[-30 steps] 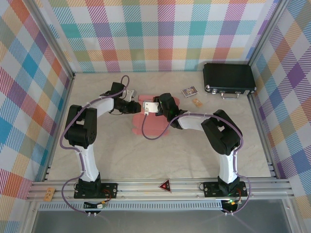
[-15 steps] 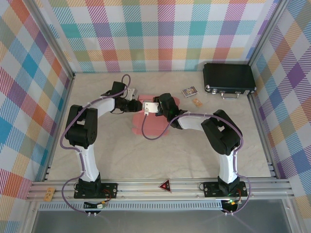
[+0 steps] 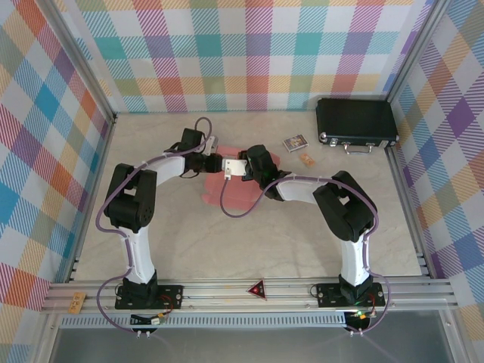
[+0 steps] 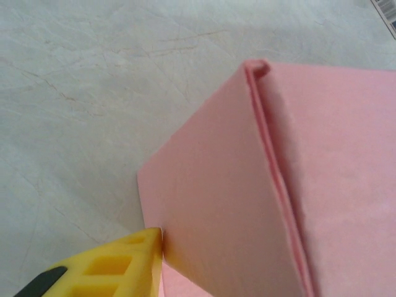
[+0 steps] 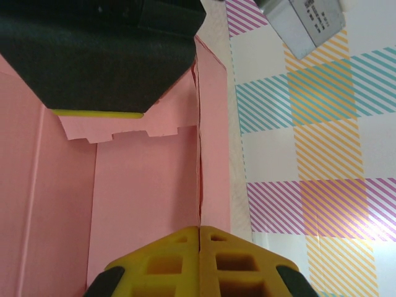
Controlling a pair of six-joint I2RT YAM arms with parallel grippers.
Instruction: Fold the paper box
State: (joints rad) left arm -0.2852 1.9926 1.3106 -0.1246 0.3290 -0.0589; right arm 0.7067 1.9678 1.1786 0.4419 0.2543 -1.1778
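The paper box [image 3: 238, 193] is salmon-pink and lies mid-table, partly raised, with both grippers meeting at its far edge. My right gripper [image 3: 226, 172] is shut on an upright wall of the box [image 5: 142, 185], its yellow fingers [image 5: 167, 266] pressed together on the wall's edge [image 5: 199, 230]. My left gripper [image 3: 217, 162] sits just left of it, and its black body [image 5: 105, 55] hangs over the box's inside. One yellow finger [image 4: 117, 266] touches the outer face of a raised pink panel [image 4: 216, 204]. That panel hides the other finger.
A black hard case [image 3: 356, 121] lies at the back right. Two small cards [image 3: 295, 141] [image 3: 306, 159] lie between it and the box. Plaid walls [image 3: 249, 53] close in the table on three sides. The arms' bases stand on the near rail [image 3: 257, 291].
My left gripper has moved only slightly right, up against the box's far edge and close to the right gripper. The box's left side has shifted a little. The right arm has held still.
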